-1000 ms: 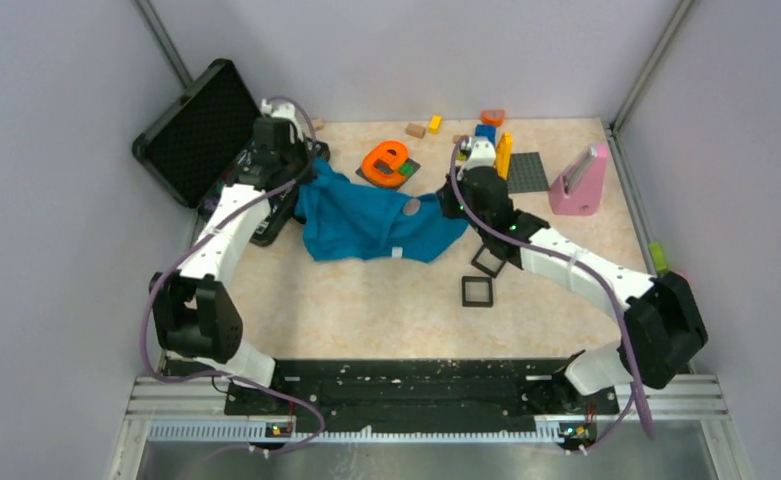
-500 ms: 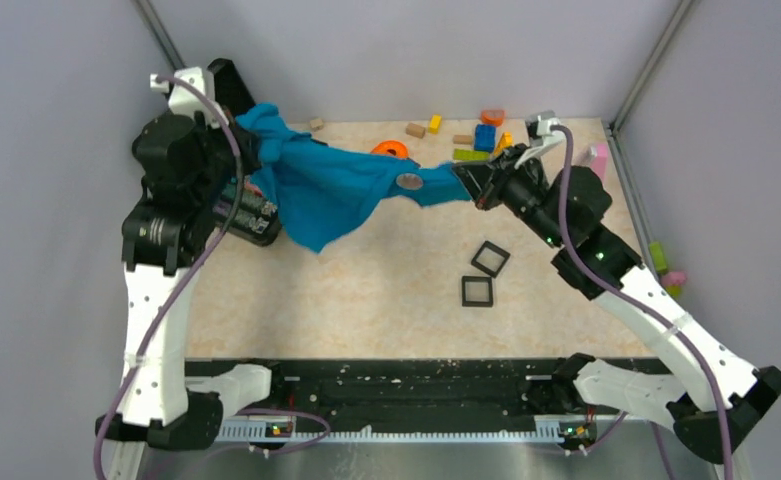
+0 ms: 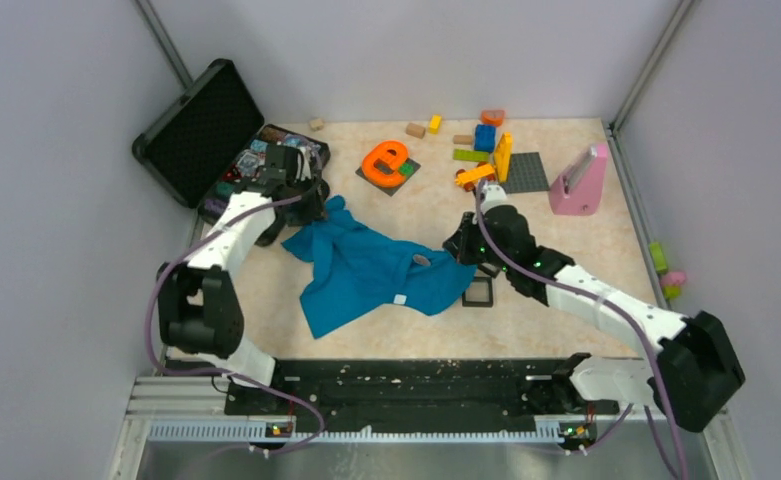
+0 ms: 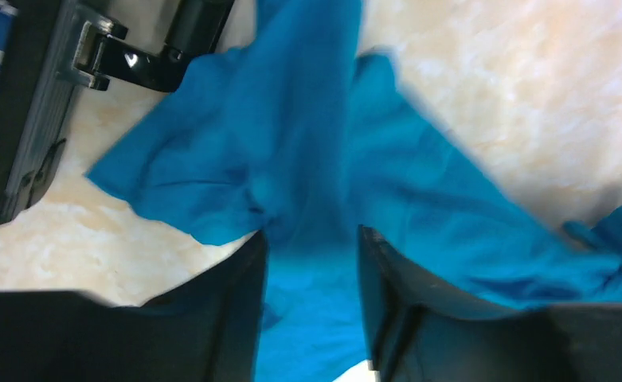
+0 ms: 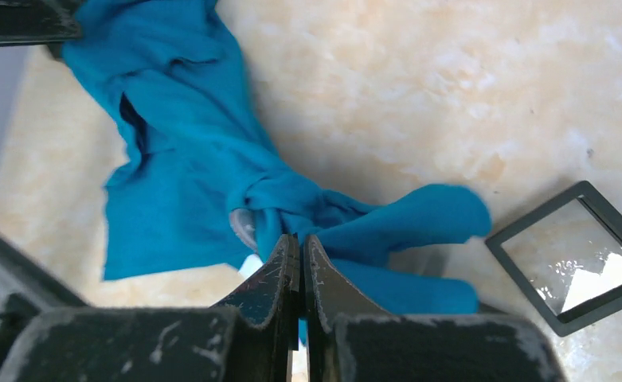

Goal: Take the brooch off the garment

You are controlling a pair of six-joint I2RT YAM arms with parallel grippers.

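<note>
The teal garment (image 3: 366, 270) lies crumpled on the table between the two arms. The brooch (image 3: 421, 260), a tiny pale grey roundish piece, sits on the cloth near its right end. In the right wrist view the brooch (image 5: 244, 227) peeks out just left of my fingertips. My right gripper (image 5: 301, 237) is shut on a bunched fold of the garment (image 5: 180, 159) at that end (image 3: 458, 250). My left gripper (image 4: 311, 235) stands open at the cloth's upper left corner (image 3: 311, 205), with teal garment (image 4: 291, 143) lying between its parted fingers.
A black square frame (image 3: 478, 292) lies just under the right arm, clear of the cloth, and also shows in the right wrist view (image 5: 578, 259). An open black case (image 3: 196, 130) stands behind the left gripper. Coloured blocks (image 3: 481, 140), an orange letter e (image 3: 386, 160) and a pink holder (image 3: 578, 182) line the back.
Half a second ago the garment hung stretched in the air between both raised grippers. Both arms have come down, the cloth now rests on the table, and the left jaws have parted.
</note>
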